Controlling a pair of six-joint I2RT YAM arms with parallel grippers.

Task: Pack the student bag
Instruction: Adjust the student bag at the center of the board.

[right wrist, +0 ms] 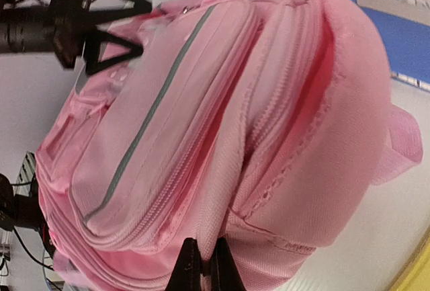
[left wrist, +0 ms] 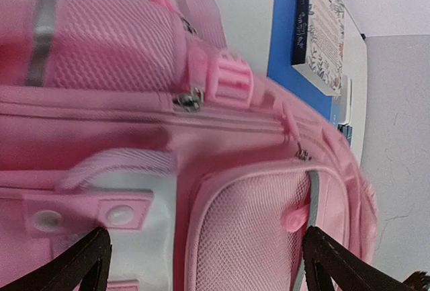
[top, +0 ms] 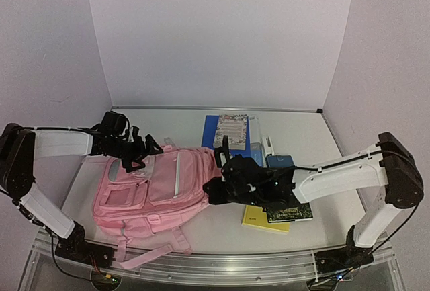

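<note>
– Was there any brand or label you could read?
– No. The book with the flowered cover (top: 231,132) had lines of print on it, but they were too small to make out. It lay on a blue book (top: 209,136) at the far side of the bench (top: 316,136). I saw no lettering on the student bag (top: 151,187).
– How did the bag look?
– It was soft pink fabric with several zipped pockets. A grey stripe ran down the front pocket, a pale white patch carried two snaps, and there was a mesh side pocket and a pink buckle. It lay front-up on the left half of the bench, with its straps trailing toward the near edge.
– And the arms?
– The left end effector (left wrist: 201,267) hung over the bag's far left corner with its fingers spread wide. The right end effector (right wrist: 201,264) had its fingers pressed together at the bag's right edge. I could not tell whether any fabric was caught between them. A yellow book (top: 259,220) and a dark book (top: 292,212) lay near right.
</note>
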